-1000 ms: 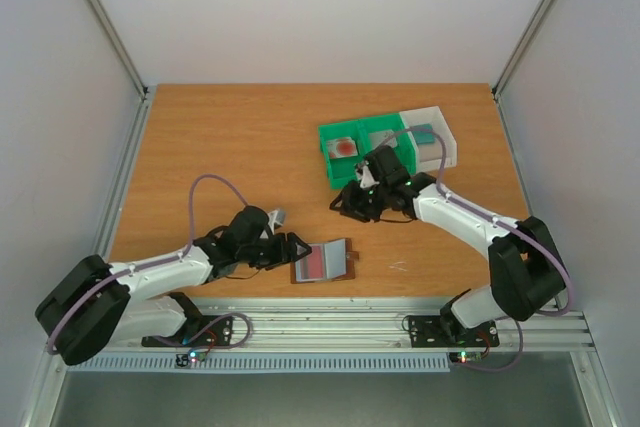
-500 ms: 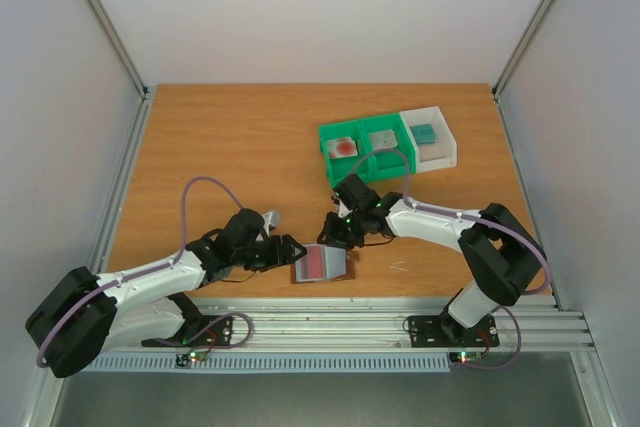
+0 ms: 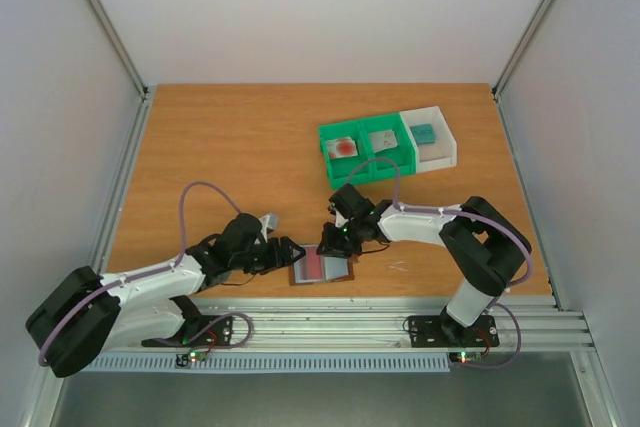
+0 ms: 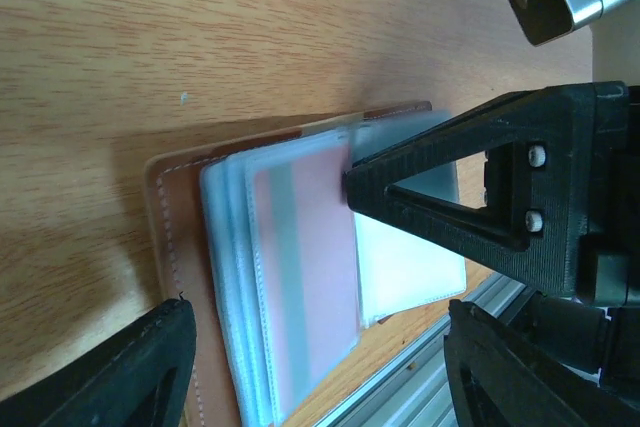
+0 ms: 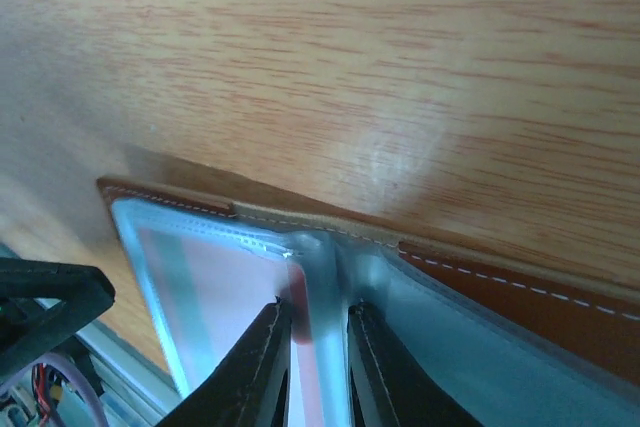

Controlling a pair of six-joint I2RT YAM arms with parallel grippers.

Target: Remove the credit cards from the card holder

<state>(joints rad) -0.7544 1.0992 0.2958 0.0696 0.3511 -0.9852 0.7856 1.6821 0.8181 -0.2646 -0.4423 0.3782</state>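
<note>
The brown card holder (image 3: 322, 267) lies open near the table's front edge, clear sleeves up, with a pink card (image 4: 300, 247) inside one sleeve. My right gripper (image 3: 335, 239) stands over its far edge. In the right wrist view its jaws (image 5: 315, 307) are pinched on a raised fold of the clear sleeve, beside the brown cover (image 5: 500, 282). My left gripper (image 3: 283, 252) is open at the holder's left side, its fingers (image 4: 120, 377) wide apart and touching nothing. A red-blotted card (image 3: 343, 146), a grey card (image 3: 381, 139) and a teal card (image 3: 424, 133) lie in the trays.
A green two-compartment tray (image 3: 362, 165) and a white tray (image 3: 447, 152) stand at the back right. The metal rail (image 3: 330, 322) runs just in front of the holder. The right arm's finger (image 4: 460, 187) crosses the left wrist view.
The right arm has swung from the green tray down to the card holder and narrowed its jaws on the sleeve. The left gripper has stayed beside the holder's left edge.
</note>
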